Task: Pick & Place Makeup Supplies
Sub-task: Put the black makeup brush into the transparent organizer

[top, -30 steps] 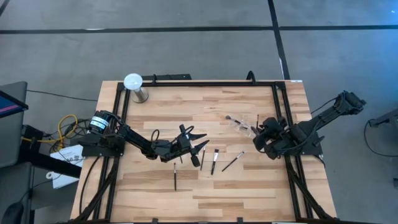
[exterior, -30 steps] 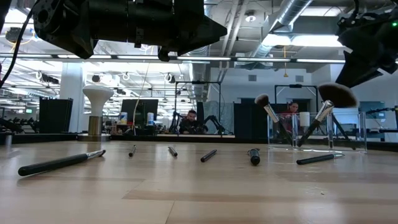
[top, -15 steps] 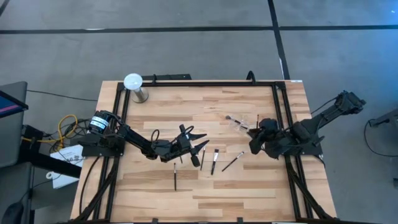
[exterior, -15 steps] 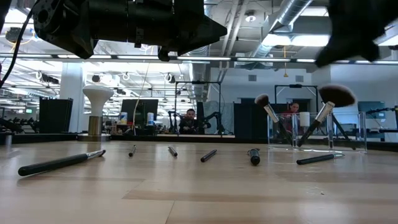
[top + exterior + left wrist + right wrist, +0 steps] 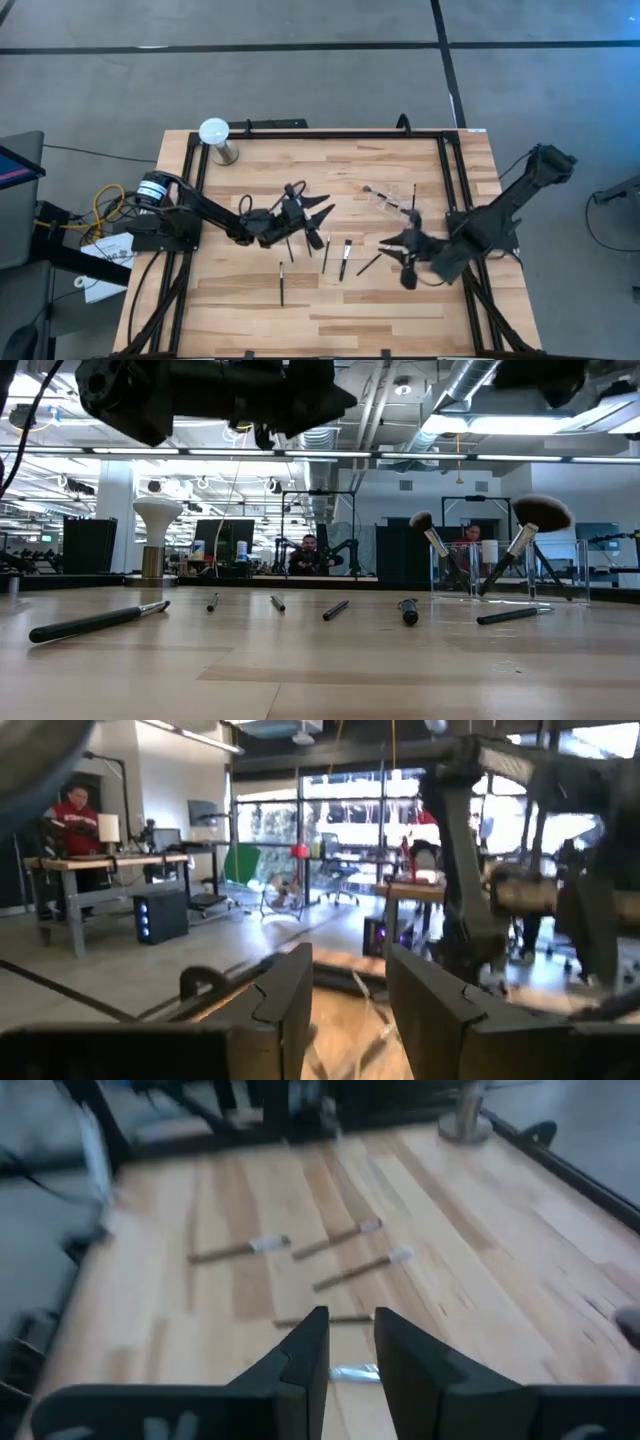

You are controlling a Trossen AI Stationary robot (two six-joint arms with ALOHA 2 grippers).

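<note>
Several thin dark makeup brushes (image 5: 326,252) lie flat on the wooden table near its middle; the low view shows them in a row (image 5: 336,609). Two more brushes (image 5: 523,532) stand tilted in a clear box (image 5: 388,200) at the far right. My left gripper (image 5: 322,222) hovers open above the loose brushes, with nothing between its fingers (image 5: 345,1005). My right gripper (image 5: 392,250) hangs above the table just right of the brushes, pointing slantwise down at them, open by a narrow gap (image 5: 350,1342) and empty. One brush's silvery ferrule (image 5: 352,1373) shows below its fingers.
A white globe on a metal base (image 5: 215,138) stands at the table's far left corner. A black frame rail (image 5: 320,133) runs along the far edge and down both sides. Bare wood (image 5: 330,320) lies toward the near edge. People show in the room behind.
My right gripper has swung from beside the clear box toward the table's near edge and its middle, rising and turning until it points over the loose brushes. My left gripper has risen a little and shifted toward the far edge. No brush has moved.
</note>
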